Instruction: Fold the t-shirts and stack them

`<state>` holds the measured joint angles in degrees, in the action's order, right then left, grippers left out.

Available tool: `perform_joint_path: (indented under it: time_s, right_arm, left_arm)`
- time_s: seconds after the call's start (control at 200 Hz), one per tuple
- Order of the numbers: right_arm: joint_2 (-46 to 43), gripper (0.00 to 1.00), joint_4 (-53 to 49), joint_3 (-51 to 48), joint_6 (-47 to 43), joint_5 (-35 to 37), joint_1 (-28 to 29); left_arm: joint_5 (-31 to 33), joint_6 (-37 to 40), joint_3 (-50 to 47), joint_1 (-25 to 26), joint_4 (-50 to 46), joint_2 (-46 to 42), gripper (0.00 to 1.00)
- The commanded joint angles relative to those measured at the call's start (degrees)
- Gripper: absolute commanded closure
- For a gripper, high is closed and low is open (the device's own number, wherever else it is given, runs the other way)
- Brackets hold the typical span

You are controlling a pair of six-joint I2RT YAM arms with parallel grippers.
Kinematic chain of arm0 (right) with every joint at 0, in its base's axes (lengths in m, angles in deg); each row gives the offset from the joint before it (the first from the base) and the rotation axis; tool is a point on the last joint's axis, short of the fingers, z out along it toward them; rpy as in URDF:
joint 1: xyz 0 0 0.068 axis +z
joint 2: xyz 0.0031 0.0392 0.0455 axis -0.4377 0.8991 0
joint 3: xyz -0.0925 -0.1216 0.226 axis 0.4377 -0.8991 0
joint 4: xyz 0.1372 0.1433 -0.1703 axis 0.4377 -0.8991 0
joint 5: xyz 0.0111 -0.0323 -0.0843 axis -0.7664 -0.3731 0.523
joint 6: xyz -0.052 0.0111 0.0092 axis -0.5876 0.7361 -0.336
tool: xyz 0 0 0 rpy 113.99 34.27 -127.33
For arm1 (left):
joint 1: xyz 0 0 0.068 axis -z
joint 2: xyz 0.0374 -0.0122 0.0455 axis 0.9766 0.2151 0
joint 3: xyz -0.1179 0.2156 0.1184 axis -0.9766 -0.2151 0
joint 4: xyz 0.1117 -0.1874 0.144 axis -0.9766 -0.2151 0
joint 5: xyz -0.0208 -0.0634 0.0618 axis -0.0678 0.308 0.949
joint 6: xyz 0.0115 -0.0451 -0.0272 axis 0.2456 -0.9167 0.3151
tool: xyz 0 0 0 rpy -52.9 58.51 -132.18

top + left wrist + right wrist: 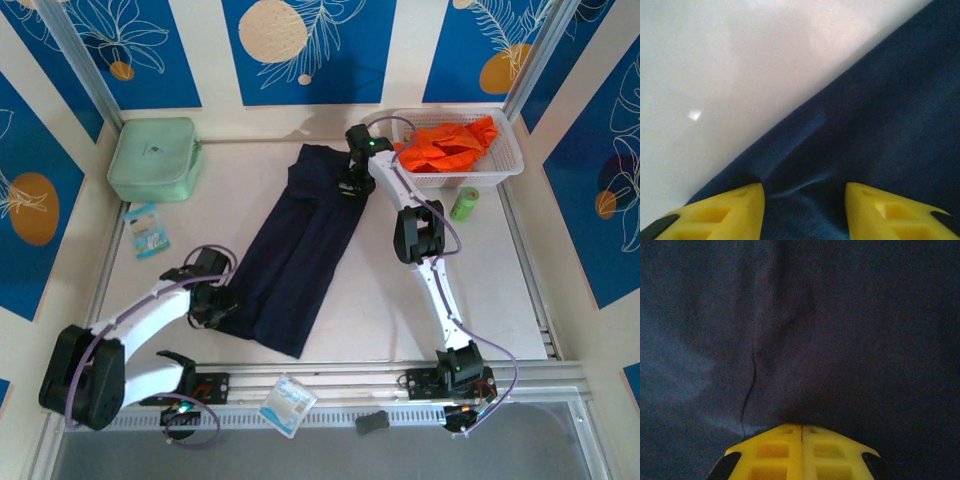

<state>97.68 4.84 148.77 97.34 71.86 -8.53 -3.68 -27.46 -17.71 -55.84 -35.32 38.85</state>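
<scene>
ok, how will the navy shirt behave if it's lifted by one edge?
Probably floppy: the navy t-shirt lies flat and puckers toward the closed right tool. Likely light, thin cloth: it creases under the open left tool. It may drag and bunch on the table rather than sliding whole.

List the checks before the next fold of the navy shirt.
1. Left gripper open, fingers apart over the navy shirt's near edge: ok.
2. Right gripper shut at the shirt's far end: ok.
3. Right gripper actually pinching cloth: cannot tell.
4. Navy shirt lying flat in a long strip: ok.
5. Orange shirt folded: not ok, bunched in the basket.
6. Green case apart from the navy shirt: ok.
</scene>
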Motion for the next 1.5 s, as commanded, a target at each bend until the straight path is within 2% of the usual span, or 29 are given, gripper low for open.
perform_joint_path:
  time_s: [0.0, 0.235, 0.35, 0.455, 0.575, 0.73, 0.865, 0.956, 1.071, 1.271, 1.496]
  right_arm:
    - [3.1, 1.00, 1.7, 0.9, -5.1, -4.7, -3.6]
    - [3.7, 0.99, 3.0, 5.8, -6.9, -12.6, -4.7]
    - [-1.4, 0.97, 2.3, 4.1, -7.4, -13.4, -4.3]
    - [-10.9, 0.94, 4.3, -5.4, -7.3, -10.5, -3.6]
    - [-23.6, 0.91, 7.8, -21.4, -5.1, -5.6, -2.2]
    - [-37.2, 0.91, 13.5, -43.3, 1.5, -2.3, 0.5]
    - [-42.2, 0.94, 17.5, -55.3, 7.5, -2.7, 2.8]
    - [-42.1, 0.97, 19.2, -59.1, 10.4, -2.4, 4.0]
    - [-38.6, 1.00, 19.4, -58.6, 11.3, -0.9, 4.4]
    - [-28.5, 1.00, 14.2, -48.4, 8.7, 3.9, 3.7]
    - [-19.0, 1.00, 9.8, -37.7, 3.2, 6.9, 3.6]
  left_arm:
    - [-3.3, -7.8, -1.6, 3.2, -4.5, -2.7, 0.47]
    - [-4.6, -11.0, 2.2, 10.6, -2.8, -1.0, 0.39]
    - [-2.3, -8.5, 7.6, 12.0, -6.6, 0.1, 0.34]
    - [2.3, -4.2, 14.0, 12.0, -12.1, 1.4, 0.31]
    - [5.4, 1.4, 20.1, 10.9, -14.9, 6.8, 0.31]
    - [4.2, 7.7, 23.6, 9.0, -10.1, 17.9, 0.38]
    - [2.7, 11.7, 26.1, 8.8, -4.8, 27.2, 0.46]
    - [1.0, 12.4, 26.6, 9.0, -2.6, 31.4, 0.51]
    - [-0.2, 12.1, 24.7, 10.4, -0.9, 33.0, 0.52]
    - [-1.0, 8.1, 17.7, 14.8, -0.5, 30.7, 0.52]
    - [-3.4, -2.4, 9.9, 21.4, 1.6, 25.4, 0.51]
